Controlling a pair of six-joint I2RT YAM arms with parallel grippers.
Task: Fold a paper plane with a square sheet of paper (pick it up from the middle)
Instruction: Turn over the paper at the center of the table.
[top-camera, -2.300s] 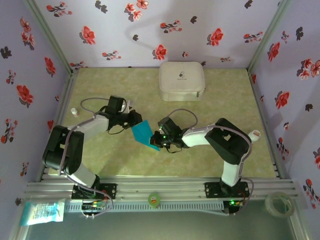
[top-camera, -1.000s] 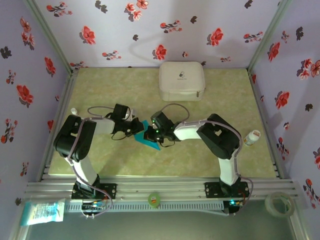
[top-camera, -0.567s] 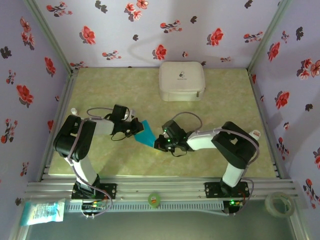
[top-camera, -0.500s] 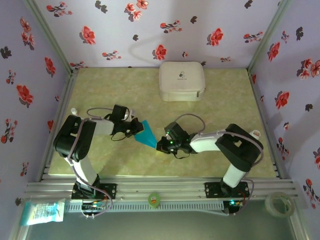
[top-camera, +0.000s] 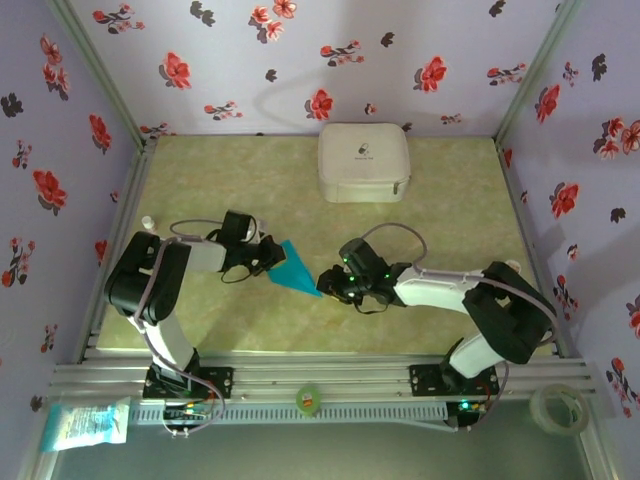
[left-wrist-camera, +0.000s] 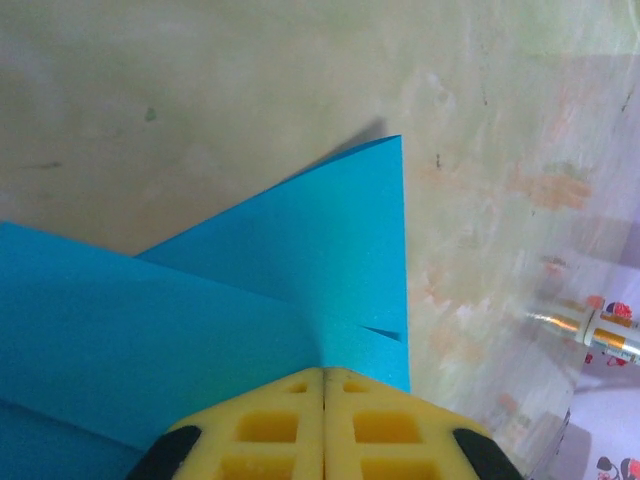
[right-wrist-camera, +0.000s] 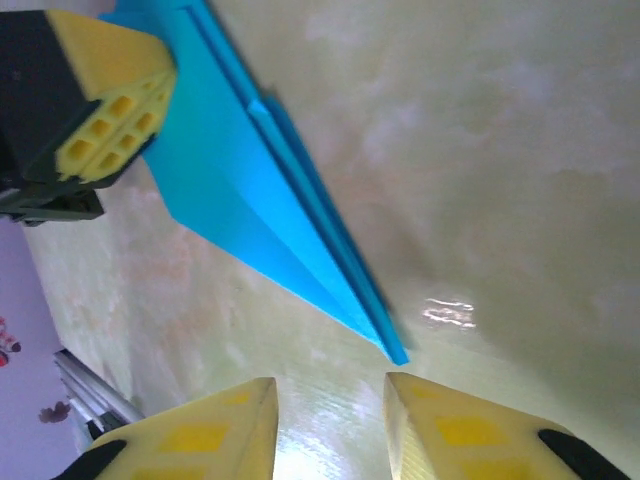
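On the green tabletop (top-camera: 200, 180), between the two arms, the paper plane (top-camera: 296, 271) is gripped at its wide rear end by the left gripper (top-camera: 268, 256), its yellow fingers (left-wrist-camera: 270, 425) pressed shut. The right gripper (top-camera: 328, 285) is seen just short of the pointed nose, jaws parted and empty.

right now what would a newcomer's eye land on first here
The bright turquoise paper plane at the middle of the green table, a slim pointed dart pinched at its wide end by the shut left pincer. The right pincer stands open just short of its tip, not touching. Behind, a white case sits by the flowered back wall.
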